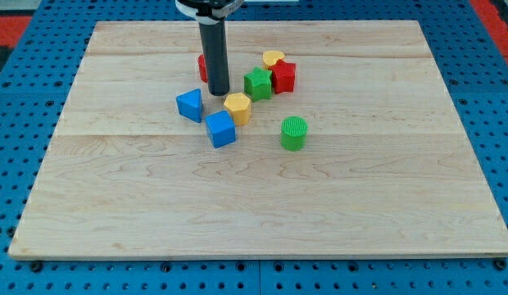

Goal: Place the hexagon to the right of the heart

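Observation:
The yellow hexagon block (237, 107) lies near the board's upper middle. The yellow heart block (273, 58) lies up and to the right of it, touching a red block (283, 76). My tip (219, 93) stands just left of and slightly above the hexagon, close to it. A green block (257, 83) sits between the hexagon and the heart.
A blue block (189, 105) lies left of my tip and a blue cube (221, 129) below the hexagon. A green cylinder (293, 133) stands to the lower right. A red block (203, 67) is partly hidden behind the rod. The wooden board (262, 205) rests on a blue pegboard.

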You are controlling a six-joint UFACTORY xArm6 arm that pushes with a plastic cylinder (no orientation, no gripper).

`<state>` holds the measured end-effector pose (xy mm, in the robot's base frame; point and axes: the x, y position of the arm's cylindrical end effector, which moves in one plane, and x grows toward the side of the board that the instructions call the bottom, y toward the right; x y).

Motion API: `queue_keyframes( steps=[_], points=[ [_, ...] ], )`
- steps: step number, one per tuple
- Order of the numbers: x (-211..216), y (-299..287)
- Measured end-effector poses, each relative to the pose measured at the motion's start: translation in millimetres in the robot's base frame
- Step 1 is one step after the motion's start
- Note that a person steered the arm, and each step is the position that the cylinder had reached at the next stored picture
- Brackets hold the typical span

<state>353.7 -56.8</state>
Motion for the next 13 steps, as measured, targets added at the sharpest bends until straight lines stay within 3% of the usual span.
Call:
queue_keyframes(
  steps=[2, 4, 8, 10, 12, 13],
  points=[
    [37, -49],
    [39, 33],
    [101, 41],
    [93, -33],
    [72, 151],
    [50, 177]
  ],
)
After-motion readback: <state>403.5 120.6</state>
